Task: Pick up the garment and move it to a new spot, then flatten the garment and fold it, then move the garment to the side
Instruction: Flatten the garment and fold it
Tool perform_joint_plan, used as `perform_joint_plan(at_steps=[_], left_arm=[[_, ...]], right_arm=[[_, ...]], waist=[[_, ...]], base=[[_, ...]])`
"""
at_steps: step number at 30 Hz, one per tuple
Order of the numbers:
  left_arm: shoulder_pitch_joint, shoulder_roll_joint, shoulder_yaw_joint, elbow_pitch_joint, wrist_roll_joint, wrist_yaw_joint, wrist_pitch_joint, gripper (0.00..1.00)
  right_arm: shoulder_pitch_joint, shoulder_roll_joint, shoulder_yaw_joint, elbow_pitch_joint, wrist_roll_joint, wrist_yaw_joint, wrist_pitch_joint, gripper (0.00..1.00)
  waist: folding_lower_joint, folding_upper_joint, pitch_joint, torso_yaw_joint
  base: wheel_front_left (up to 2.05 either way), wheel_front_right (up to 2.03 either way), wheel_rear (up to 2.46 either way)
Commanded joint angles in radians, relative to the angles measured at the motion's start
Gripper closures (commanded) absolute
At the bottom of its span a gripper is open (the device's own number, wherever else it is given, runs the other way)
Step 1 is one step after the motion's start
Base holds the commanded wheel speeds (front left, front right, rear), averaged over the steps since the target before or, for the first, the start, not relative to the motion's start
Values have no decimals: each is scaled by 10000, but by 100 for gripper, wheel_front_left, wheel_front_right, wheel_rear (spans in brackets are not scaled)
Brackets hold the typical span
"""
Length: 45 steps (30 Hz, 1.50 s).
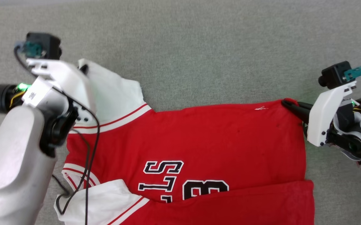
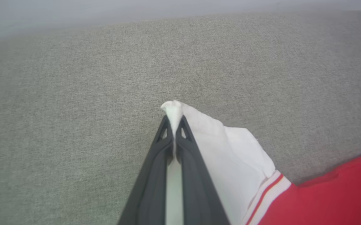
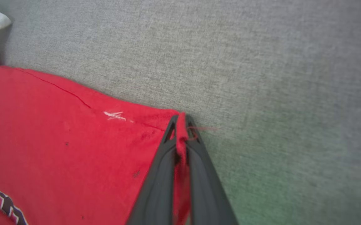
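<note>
Lying spread on the grey woven surface [image 1: 199, 47], the garment [image 1: 215, 134] looks light, soft and limp. It will sag and drag wherever it is not supported, so I think corners and seams are the good places to hold. The left gripper [image 2: 174, 120] is clenched on the tip of the far white sleeve [image 2: 230, 150]. The right gripper [image 3: 182, 125] is pinched on the far red hem corner. The near edge is folded over the number, and the near sleeve [image 1: 105, 200] is crumpled. Beyond the far edge there is much open room for pulling; the surface's own border is well apart.
</note>
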Motion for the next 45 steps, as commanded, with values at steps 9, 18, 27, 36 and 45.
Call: perform_joint_plan(at_steps=[9, 18, 27, 36, 45], left_arm=[[3590, 534, 1248, -1339, -709, 698, -1293, 100], [6840, 109, 2008, -1924, -1584, 1109, -2092, 100], [8619, -617, 2035, -1334, -2263, 960, -2546, 100], [8280, -918, 1971, -105, -1973, 693, -3667, 5], [7604, -690, 1653, -422, -959, 281, -5187, 0]], right_arm=[[1880, -449, -263, -868, -237, -5, -1661, 100], [3992, -94, -733, -1073, -275, -7, -2179, 100], [5825, 902, -1411, -405, -517, -7, -2833, 100], [6618, 1623, -1949, -114, -1005, -14, -3614, 0], [6661, 1073, -3143, -1173, -1728, -5, -4000, 0]], waist=[[0, 0, -1738, -244], [0, 0, -2524, -255], [0, 0, -2774, -225], [0, 0, -3045, -323], [0, 0, -3367, -366]], base=[[0, 0, 0], [0, 0, 0], [0, 0, 0], [0, 0, 0], [0, 0, 0]])
